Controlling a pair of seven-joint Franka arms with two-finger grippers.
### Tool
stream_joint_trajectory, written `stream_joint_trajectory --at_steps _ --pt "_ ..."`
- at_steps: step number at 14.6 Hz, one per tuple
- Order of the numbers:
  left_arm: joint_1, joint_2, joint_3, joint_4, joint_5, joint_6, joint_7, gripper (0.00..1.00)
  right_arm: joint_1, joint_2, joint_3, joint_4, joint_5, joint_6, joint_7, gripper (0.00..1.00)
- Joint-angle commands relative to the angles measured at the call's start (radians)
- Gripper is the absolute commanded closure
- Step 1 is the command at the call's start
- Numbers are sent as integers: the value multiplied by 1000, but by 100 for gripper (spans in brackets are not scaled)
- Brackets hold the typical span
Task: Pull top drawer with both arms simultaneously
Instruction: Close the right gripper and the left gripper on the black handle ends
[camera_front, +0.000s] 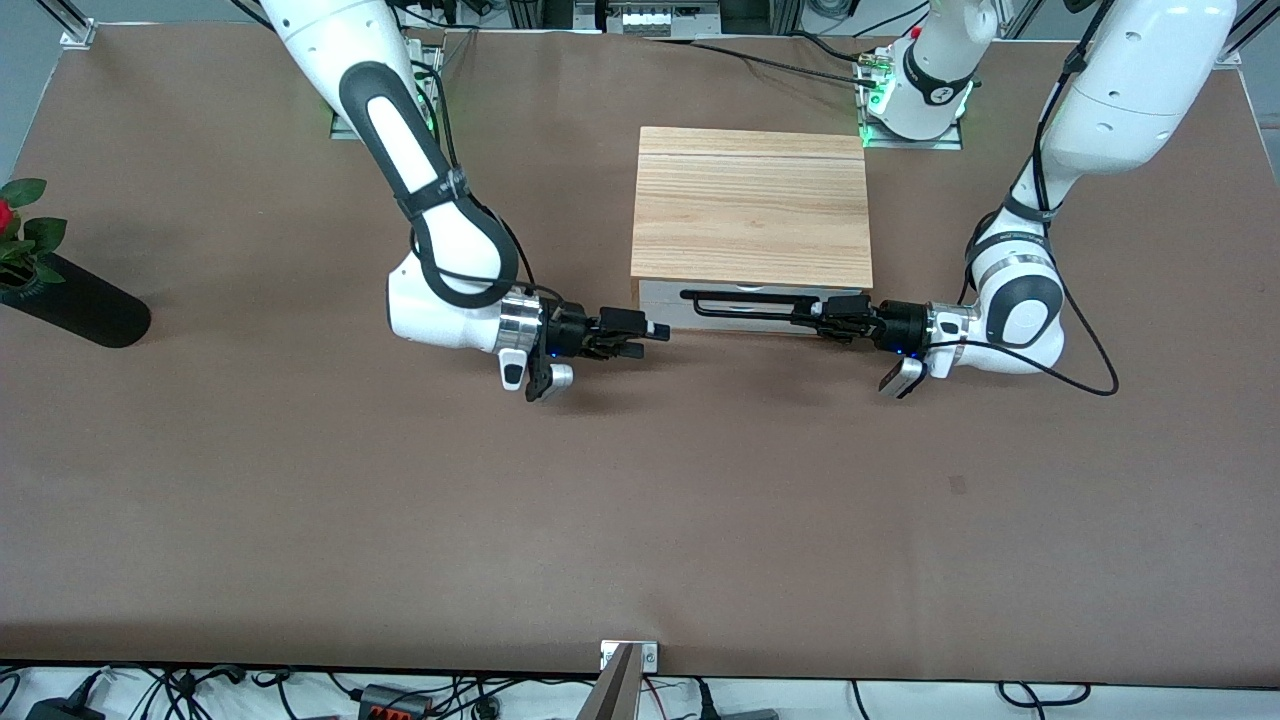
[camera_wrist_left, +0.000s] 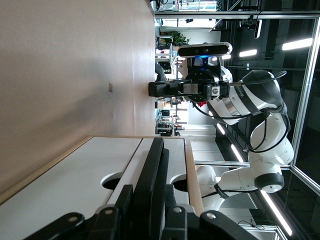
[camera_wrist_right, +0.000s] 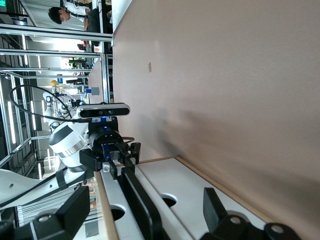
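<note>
Nearest the front camera is my right gripper (camera_front: 648, 338), high over the bare table (camera_front: 640, 520), just off the top drawer (camera_front: 665, 303) at its corner toward my right arm's end; its fingers (camera_wrist_right: 75, 215) are spread wide apart and touch nothing; the right wrist view looks straight along the black bar handle (camera_wrist_left: 152, 180); my left gripper (camera_front: 822, 320) is at the handle's end toward my left arm, and its fingers are closed together on the bar, which the left wrist view shows running out from between them; the drawer's white front faces the front camera, under the wood-grain cabinet top (camera_front: 750, 205), and sits close in against the cabinet; the cabinet stands about midway along the table edge where my bases are, a little toward my left arm's base; a black vase (camera_front: 80, 305) with a red flower lies at the table edge on my right arm's end, well apart from everything else.
</note>
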Motion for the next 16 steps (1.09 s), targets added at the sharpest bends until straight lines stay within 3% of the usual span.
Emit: stream_joint_trajectory --at_steps 1,5,11,16 --pt "-2 9 -2 10 -26 -13 24 87 -6 6 5 24 17 -13 -20 0" --pt "-1 9 -2 10 -26 -13 24 99 -6 13 6 35 20 -17 -23 0" --pt "1 9 -2 10 -26 -13 23 99 1 58 14 60 30 -28 -25 0" --pt "8 9 -2 10 -22 -13 23 99 3 65 26 63 85 -139 -22 0"
